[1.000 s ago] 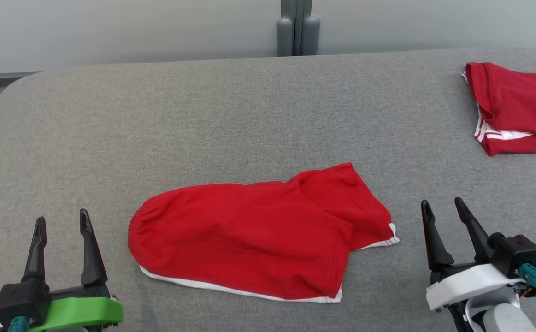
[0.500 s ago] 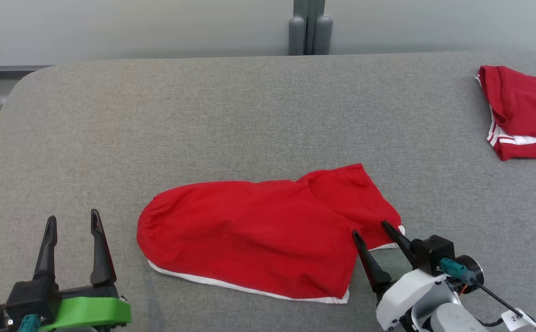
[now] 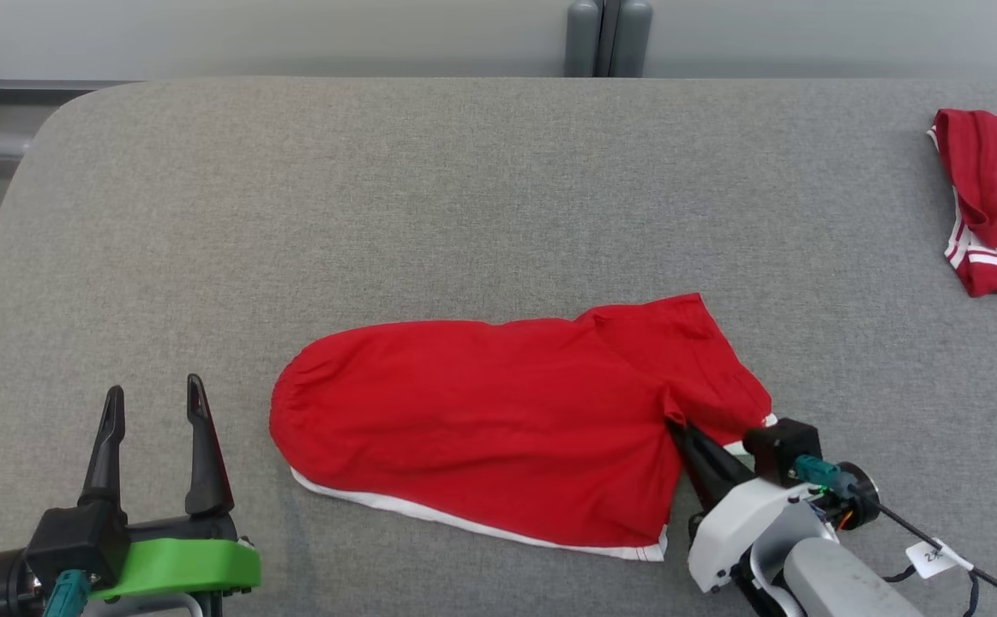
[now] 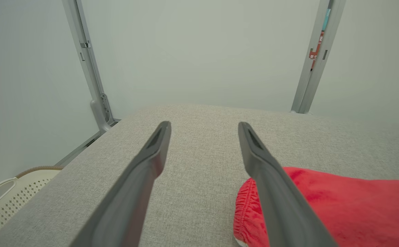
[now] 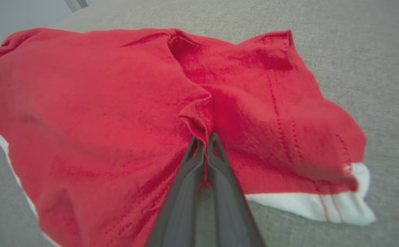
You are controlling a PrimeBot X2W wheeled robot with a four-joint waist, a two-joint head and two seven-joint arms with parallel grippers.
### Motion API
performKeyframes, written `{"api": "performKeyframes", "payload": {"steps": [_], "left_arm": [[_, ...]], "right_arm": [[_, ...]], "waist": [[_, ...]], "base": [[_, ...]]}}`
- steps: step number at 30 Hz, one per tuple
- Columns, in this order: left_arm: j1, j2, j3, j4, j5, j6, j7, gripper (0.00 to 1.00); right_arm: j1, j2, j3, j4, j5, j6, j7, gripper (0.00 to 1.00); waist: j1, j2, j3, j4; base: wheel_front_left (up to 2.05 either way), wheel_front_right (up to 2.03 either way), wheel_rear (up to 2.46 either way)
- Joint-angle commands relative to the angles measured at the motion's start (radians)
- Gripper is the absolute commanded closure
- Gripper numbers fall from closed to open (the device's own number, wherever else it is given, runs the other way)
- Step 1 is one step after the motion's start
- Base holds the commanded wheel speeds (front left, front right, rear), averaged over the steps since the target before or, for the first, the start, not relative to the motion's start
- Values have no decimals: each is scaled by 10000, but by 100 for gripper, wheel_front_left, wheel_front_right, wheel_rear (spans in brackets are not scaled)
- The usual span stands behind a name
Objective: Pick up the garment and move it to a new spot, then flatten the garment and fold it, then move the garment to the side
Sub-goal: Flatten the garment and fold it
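Garment (image 3: 481, 437), red with white trim, is shown lying rumpled on the grey table (image 3: 429, 197), between the two hands. The right hand (image 3: 680, 426) is clamped on a raised fold of red cloth at the garment's near right edge. In the right wrist view its two dark fingers (image 5: 185, 192) are seen pressed together, with a ridge of fabric pinched between their tips. Just to the right of those fingers, a white hem (image 5: 323, 204) crossed by thin red stripes is laid flat on the table. The bulk of the garment is spread ahead and to the left of the right hand, and a shorter creased flap is seen ahead and to its right.

The left hand (image 3: 153, 386) is held with its fingers wide apart and nothing between them; bare table is seen between and beyond its fingertips. The garment's gathered, rounded end (image 4: 245, 202) is placed just to the right of this hand and apart from it. In the left wrist view that end is partly covered by the hand's right finger.

A second red garment (image 3: 991, 206), folded and edged with white stripes, is set well apart, far ahead and to the right of the right hand, near the table's edge. A pale perforated basket (image 4: 7, 202) is visible below table level, to the left of the left hand. Grey upright posts (image 4: 89, 68) are seen ahead of that hand, past the table's far edge, against a pale wall (image 4: 199, 51).
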Motion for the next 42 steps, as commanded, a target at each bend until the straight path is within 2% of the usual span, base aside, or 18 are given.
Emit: {"api": "performKeyframes", "payload": {"steps": [1, 8, 13, 14, 15, 21, 25, 29, 34, 42], "left_arm": [[-150, 6, -12, -16, 19, 79, 6, 0], [-205, 6, -31, 49, -41, 93, 6, 0], [-261, 7, -135, 71, -159, 145, 6, 0], [-249, 7, -173, 85, -171, 148, 6, 0], [-246, 7, -200, 101, -182, 157, 6, 0], [-165, 7, -261, 122, -210, 158, 6, 0], [-130, 8, -190, 167, -151, 91, 6, 0], [-75, 8, -141, 223, -70, -7, 6, 0], [70, 8, -129, 274, 21, -91, 6, 0], [210, 9, -188, 499, 165, -165, 6, 0]], "right_arm": [[-187, -215, -161, 14, 65, -12, -99, 100], [-384, -1389, -956, -303, 281, -14, -208, 100], [-346, -1950, -973, -408, 582, -12, 74, 100], [-322, -2010, -942, -342, 636, -12, 226, 69], [-341, -2042, -911, -403, 644, -12, 189, 0], [46, -1938, -1280, -1119, 570, -12, -148, 0], [565, -1682, -2087, -2171, 303, -12, -237, 0], [1394, -1160, -3057, -3693, -179, -12, -222, 0], [2309, -344, -3785, -5246, -700, -12, -225, 0], [3267, 422, -4088, -6068, -1059, -12, -227, 0]], "waist": [[0, 0, 24, -33], [0, 0, 28, -240], [0, 0, 1, -349], [0, 0, -9, -368], [0, 0, -20, -385], [0, 0, -125, -522], [0, 0, -238, -645], [0, 0, -362, -742], [0, 0, -514, -837], [0, 0, -662, -871]], "base": [[0, 0, 0], [0, 0, 0], [0, 0, 0], [0, 0, 0], [0, 0, 0], [0, 0, 0], [0, 0, 0], [0, 0, 0], [0, 0, 0], [0, 0, 0]]}}
